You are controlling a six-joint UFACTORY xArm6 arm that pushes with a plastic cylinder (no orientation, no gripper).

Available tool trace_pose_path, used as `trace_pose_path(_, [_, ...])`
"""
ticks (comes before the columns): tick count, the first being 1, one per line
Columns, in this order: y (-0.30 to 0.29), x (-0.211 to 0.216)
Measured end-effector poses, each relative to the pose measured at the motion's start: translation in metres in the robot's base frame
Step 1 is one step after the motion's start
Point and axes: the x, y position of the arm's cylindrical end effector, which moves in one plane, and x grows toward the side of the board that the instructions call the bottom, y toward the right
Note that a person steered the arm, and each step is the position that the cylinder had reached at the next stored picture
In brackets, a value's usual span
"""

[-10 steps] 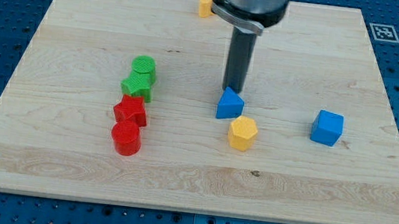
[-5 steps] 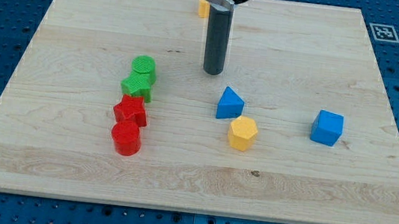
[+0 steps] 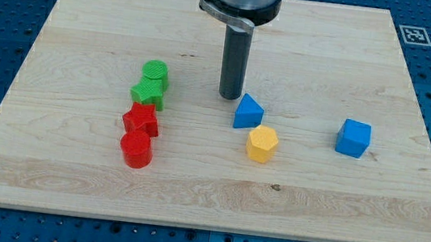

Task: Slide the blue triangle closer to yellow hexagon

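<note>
The blue triangle (image 3: 247, 112) lies near the middle of the wooden board (image 3: 88, 25). The yellow hexagon (image 3: 262, 143) sits just below and to its right, almost touching it. My tip (image 3: 229, 96) rests on the board just up and to the left of the blue triangle, a small gap apart from it.
A blue cube (image 3: 353, 138) lies at the right. At the left a green cylinder (image 3: 156, 73), a green block (image 3: 147, 92), a red star (image 3: 141, 120) and a red cylinder (image 3: 136, 149) stand in a column. The arm hides the top middle edge.
My tip drew back up and left from the blue triangle, then came down toward it again. The blocks have not moved.
</note>
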Motion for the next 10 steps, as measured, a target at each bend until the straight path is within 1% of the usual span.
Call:
trace_pose_path(4, [0.007, 0.012])
trace_pose_path(8, [0.013, 0.013])
trace_pose_path(10, [0.013, 0.042])
